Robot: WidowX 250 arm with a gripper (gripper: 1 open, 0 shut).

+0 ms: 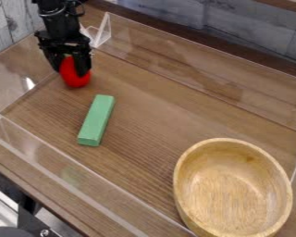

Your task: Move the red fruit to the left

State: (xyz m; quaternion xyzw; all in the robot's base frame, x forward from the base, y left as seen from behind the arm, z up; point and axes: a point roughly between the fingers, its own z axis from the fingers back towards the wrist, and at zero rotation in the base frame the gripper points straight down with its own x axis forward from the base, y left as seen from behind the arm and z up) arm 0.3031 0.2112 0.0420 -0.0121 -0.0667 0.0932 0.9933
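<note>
Claw points straight down, fingers closed around the red fruit on the table

Glossy red fruit, matt grained wooden bowl, seemingly clear-plastic walls.

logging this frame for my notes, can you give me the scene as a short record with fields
surface: wooden table inside clear low walls
end effector: at the far left, fingers down around the red fruit
red fruit: far left of the table, under the end effector, fingers on both sides of it
green block: lying flat near the table's middle left, apart from the fruit
wooden bowl: near right corner, upright, nothing in it
grip state: seems shut on the fruit; lift off the table cannot be told
</note>
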